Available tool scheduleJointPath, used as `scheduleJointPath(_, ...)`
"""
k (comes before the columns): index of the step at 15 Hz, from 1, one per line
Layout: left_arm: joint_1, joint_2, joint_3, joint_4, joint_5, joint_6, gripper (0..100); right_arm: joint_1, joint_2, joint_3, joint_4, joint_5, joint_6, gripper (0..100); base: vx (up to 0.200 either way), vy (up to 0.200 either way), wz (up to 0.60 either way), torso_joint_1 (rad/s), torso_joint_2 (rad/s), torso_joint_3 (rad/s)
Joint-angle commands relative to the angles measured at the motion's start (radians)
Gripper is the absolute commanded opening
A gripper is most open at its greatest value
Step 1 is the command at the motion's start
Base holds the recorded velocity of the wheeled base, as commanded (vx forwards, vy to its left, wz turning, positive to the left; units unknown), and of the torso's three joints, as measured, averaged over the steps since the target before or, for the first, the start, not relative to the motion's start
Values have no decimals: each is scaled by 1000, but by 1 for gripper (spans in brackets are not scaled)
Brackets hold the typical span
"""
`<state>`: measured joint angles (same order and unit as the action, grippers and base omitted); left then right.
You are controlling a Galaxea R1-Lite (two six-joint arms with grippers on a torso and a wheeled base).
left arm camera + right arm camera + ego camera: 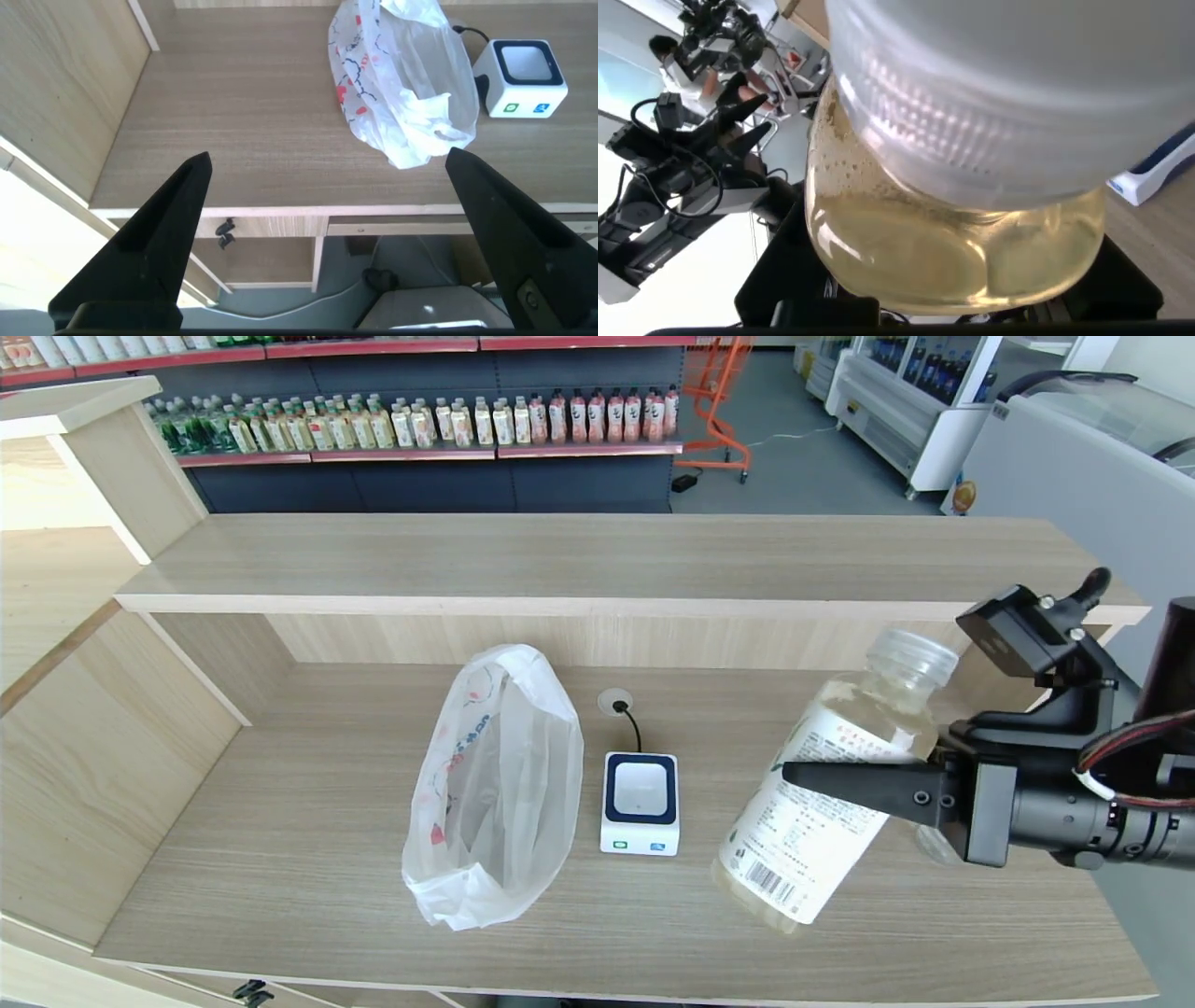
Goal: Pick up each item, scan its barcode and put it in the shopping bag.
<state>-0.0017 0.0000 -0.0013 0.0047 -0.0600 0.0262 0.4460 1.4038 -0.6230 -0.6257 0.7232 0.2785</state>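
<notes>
A bottle (pixel 812 840) of pale liquid tilts, barcode showing, right of the white scanner (pixel 640 801); the open plastic shopping bag (pixel 495 784) lies left.

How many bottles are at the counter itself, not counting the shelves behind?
2: the bottle, held tilted by the right tool, right of the scanner, and another clear one, mostly hidden behind that tool. The shopping bag looks empty, but folds may hide something.

Counter (pixel 597 560): pale wood, ledge ran behind.
Shelves (pixel 420 455): held bottles (pixel 411 422) in rows.
Floor (pixel 812 476): was grey.
Freezers (pixel 901 406): stood far right.
</notes>
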Motion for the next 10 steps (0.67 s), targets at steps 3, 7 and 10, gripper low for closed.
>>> scheduleJointPath(3, 0, 2, 0, 0, 0, 0, 100, 54, -40, 26, 9, 4, -1, 0, 0, 0, 0, 0, 0, 0)
scheduleJointPath(7, 0, 2, 0, 0, 0, 0, 100, 57, -71, 23, 40, 42, 1, 0, 0, 0, 0, 0, 0, 0)
scheduleJointPath(10, 0, 2, 0, 0, 0, 0, 100, 57, -83, 25, 40, 44, 1, 0, 0, 0, 0, 0, 0, 0)
